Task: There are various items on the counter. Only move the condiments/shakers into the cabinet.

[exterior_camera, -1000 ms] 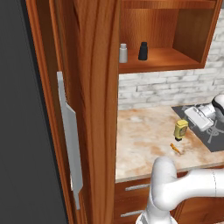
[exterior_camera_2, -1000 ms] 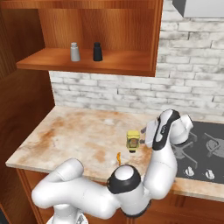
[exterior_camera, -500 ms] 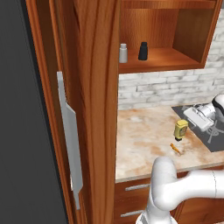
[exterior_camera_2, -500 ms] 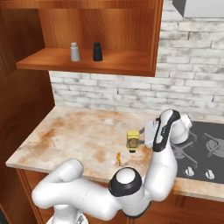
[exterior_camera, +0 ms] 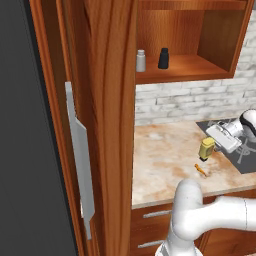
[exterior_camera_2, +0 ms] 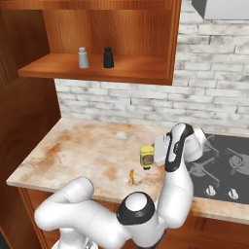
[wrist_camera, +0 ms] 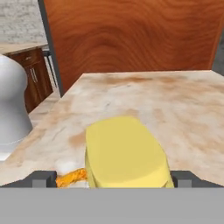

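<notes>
A yellow-brown squeeze bottle stands on the marbled counter near the cooktop. My gripper is open, level with the bottle, one jaw on each side of it and not closed on it. In the hand view the bottle sits large between the fingertips. The grey shaker and the black shaker stand side by side on the shelf of the open cabinet. A tiny orange stick lies just in front of the bottle.
The tall cabinet door stands shut at the left. A dark cooktop lies right of the bottle, behind my hand. Drawers with metal handles run below the counter edge, and a brick wall backs the counter.
My hand has edged a little closer to the yellow bottle. The jaws stay open and the bottle has turned slightly.
</notes>
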### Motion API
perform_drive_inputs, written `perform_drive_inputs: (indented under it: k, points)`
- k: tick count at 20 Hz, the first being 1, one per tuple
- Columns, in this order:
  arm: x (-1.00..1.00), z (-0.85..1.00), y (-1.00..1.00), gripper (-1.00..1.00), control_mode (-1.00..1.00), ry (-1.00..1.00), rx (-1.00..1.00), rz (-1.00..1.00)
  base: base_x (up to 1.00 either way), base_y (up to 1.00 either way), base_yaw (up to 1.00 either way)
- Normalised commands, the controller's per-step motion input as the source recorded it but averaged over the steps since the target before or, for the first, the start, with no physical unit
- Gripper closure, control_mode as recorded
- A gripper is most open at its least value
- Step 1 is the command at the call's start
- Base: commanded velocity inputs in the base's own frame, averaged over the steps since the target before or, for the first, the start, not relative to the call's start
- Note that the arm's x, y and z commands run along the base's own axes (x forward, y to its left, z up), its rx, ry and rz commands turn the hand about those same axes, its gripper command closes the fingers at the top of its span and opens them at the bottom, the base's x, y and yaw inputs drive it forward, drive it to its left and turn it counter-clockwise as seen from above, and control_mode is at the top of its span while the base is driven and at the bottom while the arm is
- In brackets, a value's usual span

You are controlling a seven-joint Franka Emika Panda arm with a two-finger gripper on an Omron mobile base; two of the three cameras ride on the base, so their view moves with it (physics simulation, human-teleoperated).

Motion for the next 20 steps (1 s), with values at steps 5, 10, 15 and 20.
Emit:
perform_drive_inputs:
  k: [5,10,15,20]
  points:
    - [0.0,0.0,0.29,1.0,-1.0,0.0,0.0,-0.01,0.0,0.0,0.0]
    - [-0.36,0.31,0.0,1.0,-1.0,-0.07,0.02,-0.04,0.0,0.0,0.0]
    - [-0.79,1.0,0.0,1.0,-1.0,-0.13,0.16,-0.32,0.0,0.0,0.0]
    - [-0.61,1.0,0.01,1.0,-1.0,-0.12,0.23,-0.45,0.0,0.0,0.0]
